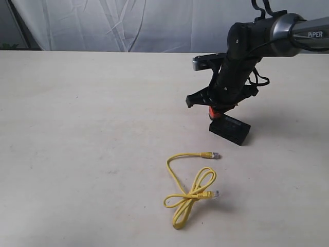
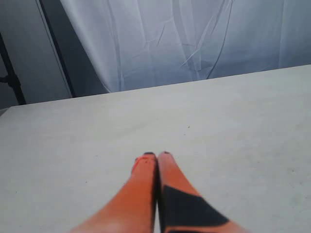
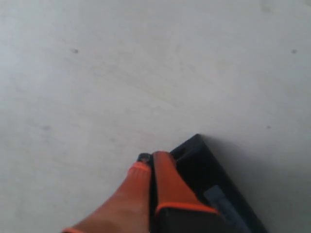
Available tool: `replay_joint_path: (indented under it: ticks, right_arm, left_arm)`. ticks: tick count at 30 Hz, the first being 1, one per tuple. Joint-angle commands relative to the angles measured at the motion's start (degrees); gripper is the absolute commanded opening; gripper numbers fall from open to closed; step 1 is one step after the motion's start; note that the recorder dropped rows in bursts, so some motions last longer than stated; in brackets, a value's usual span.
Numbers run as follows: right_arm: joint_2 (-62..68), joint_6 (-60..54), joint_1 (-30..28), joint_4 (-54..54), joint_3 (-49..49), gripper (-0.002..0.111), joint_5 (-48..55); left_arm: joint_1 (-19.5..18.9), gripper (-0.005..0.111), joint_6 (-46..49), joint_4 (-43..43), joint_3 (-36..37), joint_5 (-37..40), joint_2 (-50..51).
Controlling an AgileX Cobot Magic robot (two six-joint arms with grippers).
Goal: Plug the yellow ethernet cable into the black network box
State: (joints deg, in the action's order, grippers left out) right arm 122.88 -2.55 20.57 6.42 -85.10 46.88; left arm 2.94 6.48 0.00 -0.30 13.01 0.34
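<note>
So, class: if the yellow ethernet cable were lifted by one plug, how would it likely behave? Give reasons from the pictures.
Probably floppy: the yellow ethernet cable lies in loose curves, so the rest would likely dangle. Tied mid-length, its loop would probably stay bunched. It looks thin, so it is probably light and would slide easily on the table.

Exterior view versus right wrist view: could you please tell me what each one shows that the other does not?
Only the exterior view shows the yellow ethernet cable, lying loose on the table apart from the black network box, plus the arm above the right gripper. Only the right wrist view shows the orange fingers pressed together beside one corner of the box. Both show the box, the right gripper and bare table.
</note>
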Motion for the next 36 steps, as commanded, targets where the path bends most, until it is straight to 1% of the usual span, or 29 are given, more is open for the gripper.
replay_joint_path:
  ticks: [1,11,15,19,21,30,36]
  right_arm:
    - [-2.8,0.1,-1.1,-2.2,0.2,-0.001,-1.2]
    - [-3.3,1.7,-3.7,-7.1,0.4,-0.001,-2.3]
    - [-3.2,0.9,-3.9,-7.1,0.5,-0.001,-3.4]
    - [-2.5,-2.5,-3.7,-2.9,0.5,-0.001,-5.1]
    - [-1.5,-2.9,-3.7,-2.9,0.5,-0.001,-5.1]
    - [0.6,-4.3,-3.7,-2.3,0.5,-0.001,-3.5]
    - [0.6,-5.7,-3.9,-2.3,0.5,-0.001,1.4]
  left_arm:
    - [-0.1,0.000,0.0,0.0,0.3,-0.7,-0.3]
    - [-0.1,0.000,0.0,0.0,0.3,-0.7,-0.3]
    - [-0.1,0.000,0.0,0.0,0.3,-0.7,-0.3]
    - [-0.1,0.000,0.0,0.0,0.3,-0.7,-0.3]
    - [-0.1,0.000,0.0,0.0,0.3,-0.7,-0.3]
    - [-0.1,0.000,0.0,0.0,0.3,-0.7,-0.3]
    - [-0.1,0.000,0.0,0.0,0.3,-0.7,-0.3]
